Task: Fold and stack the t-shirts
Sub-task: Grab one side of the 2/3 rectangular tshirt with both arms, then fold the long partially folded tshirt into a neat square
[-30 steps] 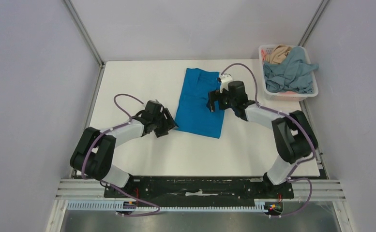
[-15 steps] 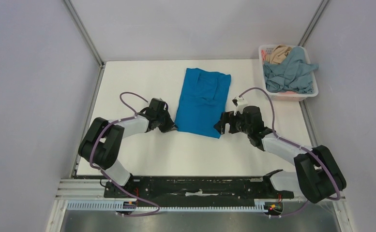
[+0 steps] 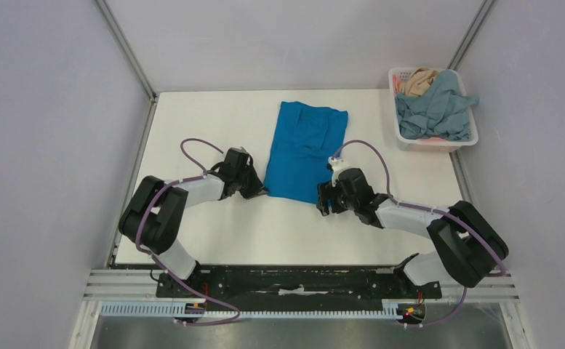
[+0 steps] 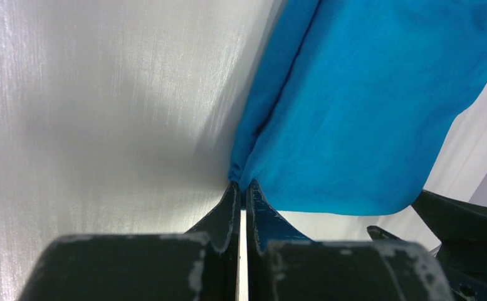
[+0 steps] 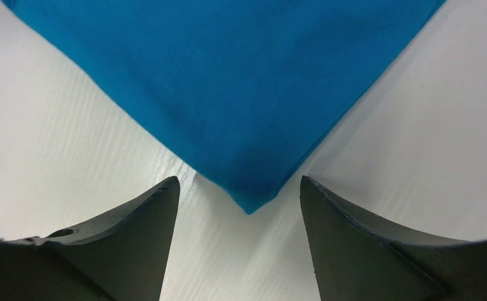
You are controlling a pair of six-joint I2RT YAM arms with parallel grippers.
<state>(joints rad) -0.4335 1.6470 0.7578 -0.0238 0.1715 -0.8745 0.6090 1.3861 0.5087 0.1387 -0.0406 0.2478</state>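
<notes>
Status: 1 of at least 4 shirts is in work, none is finished, and no stack has been started.

Blue shirt (image 3: 305,153): lies flat at the centre of the worktop (image 3: 214,123), a long narrow strip running from the upper middle of the frame toward the arms. The sleeves appear to be tucked in, so I judge the lengthwise folds done. The crosswise fold is not yet made.

Left fingers (image 3: 257,192): at the strip's lower left corner. In the left wrist view they are pressed together with the corner of the blue cloth pinched between the tips.

Right fingers (image 3: 323,203): at the lower right corner. In the right wrist view they stand wide apart, 1 on each side of the cloth's point, which lies on the worktop between them without touching either. No grip on this side yet.

Basket (image 3: 439,145), upper right of the frame: holds the grey-blue shirt (image 3: 432,109), the tan shirt (image 3: 416,80) and a pink-orange one, all crumpled, with the grey-blue one spilling over the rim.

Left to do, as I judge it: take the second corner, fold the strip across, then fold the other shirts and stack them all.
</notes>
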